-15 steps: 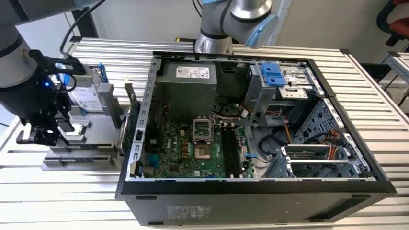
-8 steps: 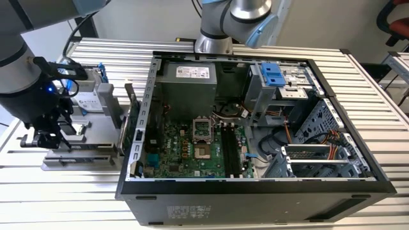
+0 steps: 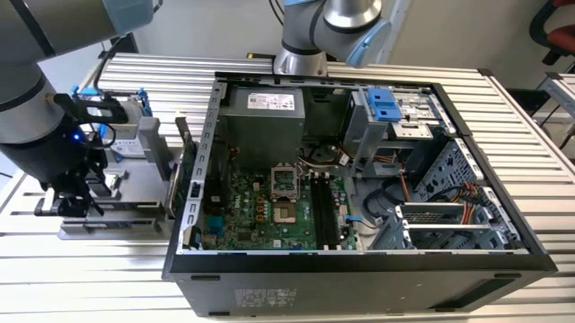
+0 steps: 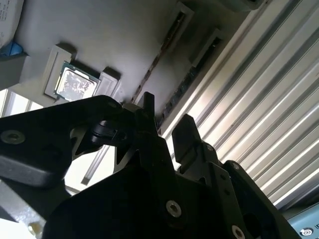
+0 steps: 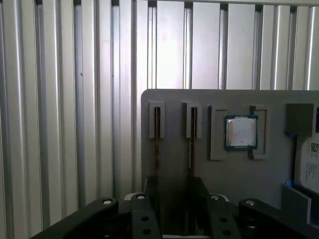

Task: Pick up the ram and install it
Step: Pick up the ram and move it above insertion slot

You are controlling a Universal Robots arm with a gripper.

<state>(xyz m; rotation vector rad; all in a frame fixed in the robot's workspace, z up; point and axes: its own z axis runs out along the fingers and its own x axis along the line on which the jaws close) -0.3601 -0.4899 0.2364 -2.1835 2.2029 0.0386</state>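
Two ram sticks stand edge-on in slots of a grey holder [image 5: 174,104]: one ram [image 5: 191,149] [image 4: 187,82] and a second ram [image 5: 157,149] [image 4: 152,64] beside it. My gripper [image 5: 173,199] [image 4: 167,122] hangs open just above them, and the first stick runs toward the gap between its black fingers without being held. In the exterior view the gripper [image 3: 67,202] is over the holder [image 3: 126,212], at the exterior view's left of the open computer case [image 3: 359,269]. The long black memory slots [image 3: 328,208] on the green motherboard are bare.
A square silver processor [image 5: 241,132] [image 4: 75,83] lies in a pocket of the holder beside the sticks. A drive with blue rails [image 3: 126,134] stands behind the gripper. A second arm's base [image 3: 306,47] sits behind the case. All rests on a ribbed aluminium table [image 3: 90,269].
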